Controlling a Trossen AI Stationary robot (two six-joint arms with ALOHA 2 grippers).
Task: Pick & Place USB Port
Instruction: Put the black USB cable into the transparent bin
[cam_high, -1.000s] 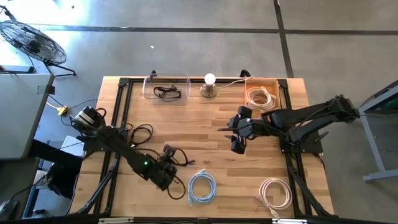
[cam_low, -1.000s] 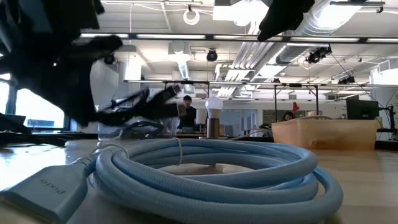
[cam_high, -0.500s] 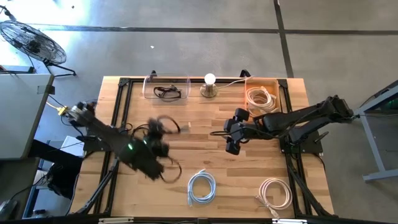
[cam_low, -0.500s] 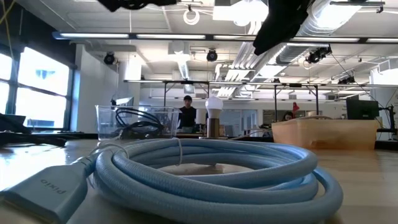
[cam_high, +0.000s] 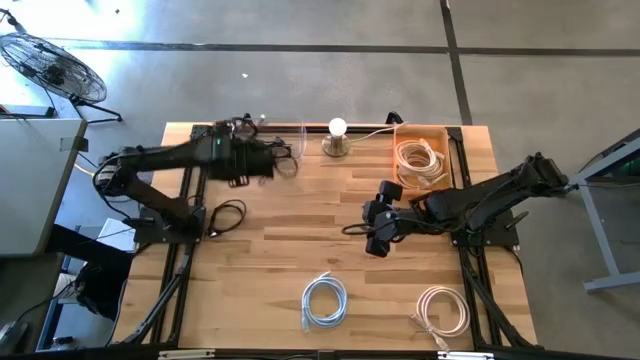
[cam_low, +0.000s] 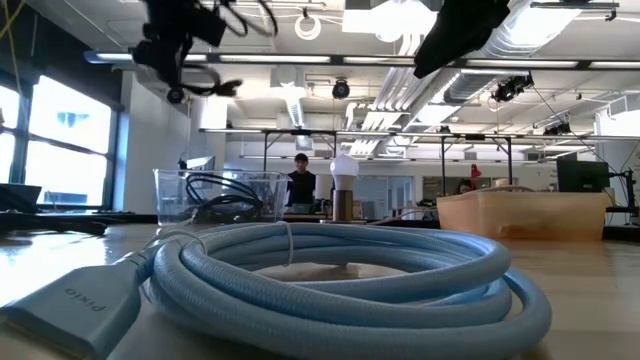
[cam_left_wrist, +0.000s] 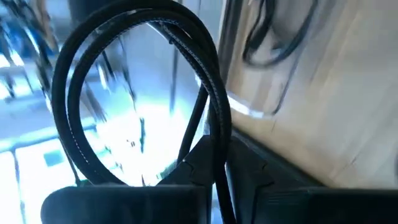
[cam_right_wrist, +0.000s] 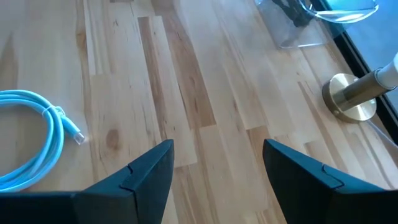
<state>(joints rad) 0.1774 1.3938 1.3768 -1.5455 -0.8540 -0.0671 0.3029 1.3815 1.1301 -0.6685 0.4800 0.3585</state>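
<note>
My left gripper (cam_high: 258, 160) is raised near the table's far edge, beside the clear container (cam_high: 270, 141), and is shut on a coiled black USB cable (cam_high: 285, 165). The low view shows this gripper (cam_low: 172, 45) high above the container (cam_low: 215, 195), with the cable's loops (cam_low: 245, 15) beside it. A second black cable (cam_high: 268, 150) lies inside the container. My right gripper (cam_high: 373, 238) hovers open over bare wood right of the table's middle, touching nothing. In its wrist view the gripper (cam_right_wrist: 217, 168) shows wood between its fingers. My left gripper pinches the black cable's coil between its two fingers, at one side of the loops (cam_left_wrist: 216, 163). The strands run up from between the fingers (cam_left_wrist: 186, 177) and open into a round coil (cam_left_wrist: 124, 74). The coil is lifted clear of the table.
A light-blue cable coil (cam_high: 323, 300) and a white coil (cam_high: 443, 308) lie near the near edge. An orange bin (cam_high: 447, 140) of white cables and an unlit bulb on a brass base (cam_high: 337, 138) stand at the far edge. Another black cable (cam_high: 228, 213) lies at the left.
My left arm has swung from the table's near middle up and toward the far edge, carrying the black cable lifted clear, and now holds it by the clear container. My right gripper has drifted a little toward the near edge and stays open.
</note>
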